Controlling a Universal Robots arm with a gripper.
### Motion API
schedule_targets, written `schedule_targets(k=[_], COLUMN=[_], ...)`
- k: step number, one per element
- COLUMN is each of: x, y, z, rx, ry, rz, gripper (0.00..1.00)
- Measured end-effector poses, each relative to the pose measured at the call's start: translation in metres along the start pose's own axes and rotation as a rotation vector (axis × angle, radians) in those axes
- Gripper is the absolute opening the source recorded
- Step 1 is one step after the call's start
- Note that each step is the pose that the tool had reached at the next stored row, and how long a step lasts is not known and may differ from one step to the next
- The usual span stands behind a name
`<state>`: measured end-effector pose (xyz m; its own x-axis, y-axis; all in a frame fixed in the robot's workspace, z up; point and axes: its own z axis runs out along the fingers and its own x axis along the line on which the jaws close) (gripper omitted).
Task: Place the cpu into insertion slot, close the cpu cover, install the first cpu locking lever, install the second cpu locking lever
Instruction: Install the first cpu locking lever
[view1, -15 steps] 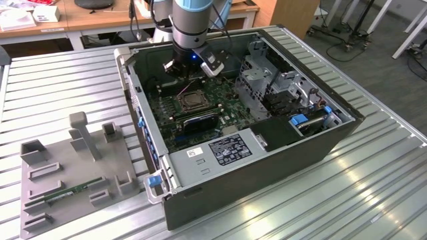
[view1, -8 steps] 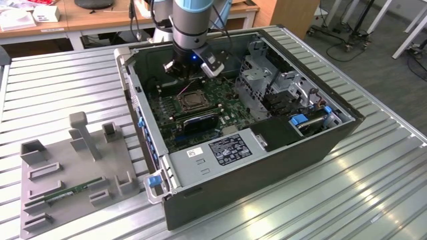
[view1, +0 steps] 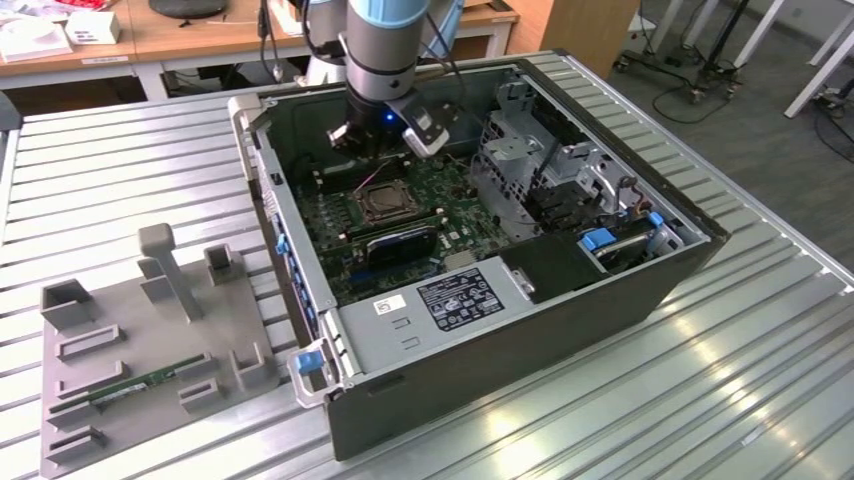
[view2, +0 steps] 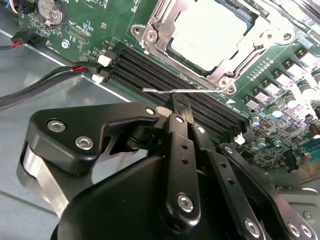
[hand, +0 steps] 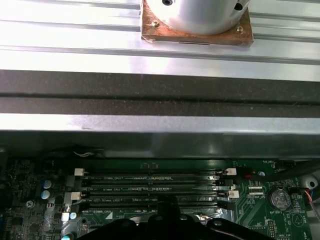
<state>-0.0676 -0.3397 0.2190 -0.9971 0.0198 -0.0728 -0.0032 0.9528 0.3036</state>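
Here the cpu (view2: 207, 37) already sits flat in its socket on the green motherboard (view2: 280, 125), and the cpu cover (view2: 172, 22) lies down around it as a silver frame, so the chip's pale top shows through the square opening. In the second wrist view the gripper (view2: 176, 107) hangs just beside the socket, on the side where the dark memory slots (view2: 150, 67) run, and its fingers (view2: 180, 112) are drawn together next to a thin wire locking lever (view2: 170, 90). The lever's long axis slants away from the near edge of the socket, at an angle across the memory slots, and it looks raised off the board rather than tucked under its catch, though the catch itself is hard to make out. The socket therefore lies just ahead of the fingertips, across the slots. In the exterior view the arm (view1: 380, 50) reaches down into the open computer case (view1: 534, 330), towards its far side, with the socket (view1: 380, 203) below it and a little nearer. A grey parts holder (view1: 147, 340) stands well apart at the exterior view's left.
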Motion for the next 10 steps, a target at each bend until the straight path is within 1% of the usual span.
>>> schedule_targets(k=[7,10], x=[-0.0003,-0.0004], y=[-0.0011,-0.0010], z=[0.0012,0.0014], rx=[0.0001,-0.0056], ry=[0.0002,-0.0001], rz=[0.000,0.000], gripper=[0.11,0.11])
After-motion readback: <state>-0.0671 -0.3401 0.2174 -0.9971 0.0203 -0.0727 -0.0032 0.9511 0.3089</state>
